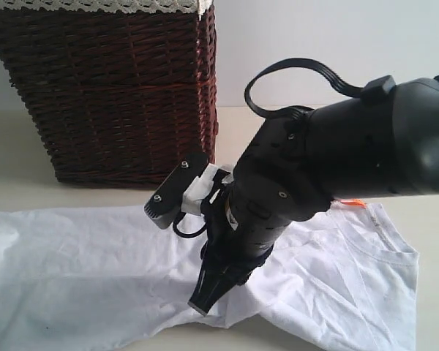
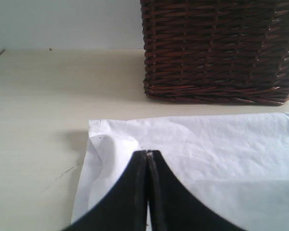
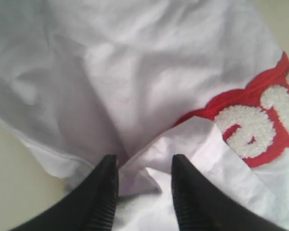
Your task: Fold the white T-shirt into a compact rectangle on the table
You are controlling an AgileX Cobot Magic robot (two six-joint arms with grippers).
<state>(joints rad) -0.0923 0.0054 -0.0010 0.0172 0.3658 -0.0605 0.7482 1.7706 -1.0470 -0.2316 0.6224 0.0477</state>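
Down at the cloth, the right pincer [image 3: 142, 163] stood released, its two ribbed jaws apart with a raised fold of the white T-shirt [image 3: 135, 72] lying between them. Whether either pad pressed that fold could not be told. Just beside it on the shirt ran the fuzzy white lettering [image 3: 253, 122] edged in red, partly covered by a turned-over flap of cloth. The left pincer [image 2: 148, 155] was clenched, its jaws tight together over a curled corner of the shirt. Whether any cloth was caught between them could not be told.

The shirt lay spread and wrinkled on the pale surface [image 2: 38, 106], its collar toward the right of the exterior view. There one small orange tag [image 1: 355, 202] peeked out just under the right arm [image 1: 336, 146]. That bulky black arm, with a looped black cable [image 1: 300, 63] over it, hid the middle of the shirt from the exterior camera.

Beyond the shirt's far edge, one dark wicker basket [image 1: 117, 95] stood upright on the surface, near the cloth but parted from it by a bare strip. A white lace-trimmed liner [image 1: 95, 6] showed at its rim; what it held was out of sight.

By count: one shirt, one basket, one tag and two pincers, the right one alone showing in the exterior view.
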